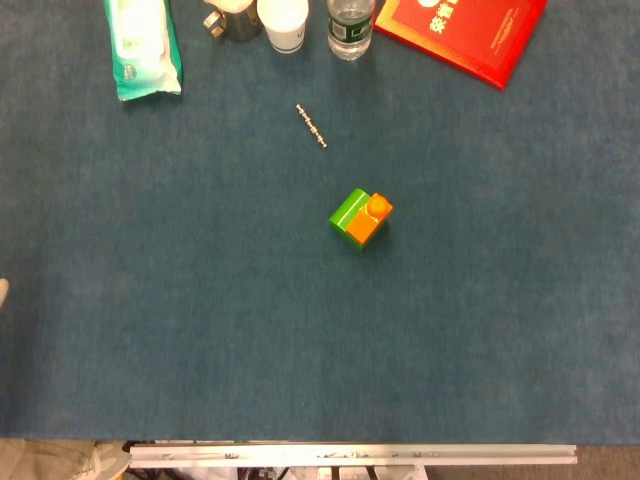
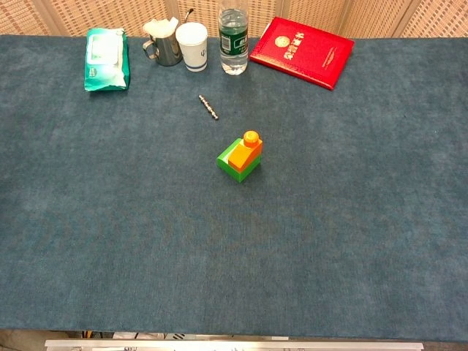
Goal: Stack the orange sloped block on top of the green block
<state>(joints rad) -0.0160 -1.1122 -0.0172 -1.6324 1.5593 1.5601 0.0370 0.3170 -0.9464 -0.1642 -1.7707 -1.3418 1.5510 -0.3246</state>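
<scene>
Orange sloped block (image 2: 246,150) sits stacked on green block (image 2: 232,165), mid-table.

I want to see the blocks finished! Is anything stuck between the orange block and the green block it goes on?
Nothing visible is. The orange sloped plastic block already sits directly on the green plastic block, touching it, in both views. A bit of a robot hand shows at the head view's left edge.

Sloped block (image 2: 247,150) atop other block (image 2: 232,165)

My views are evenly lit, soft overhead light, no glare. Sharp focus throughout. Tiny shadow hugs the green block (image 2: 232,162) toward 5 o'clock.
</scene>
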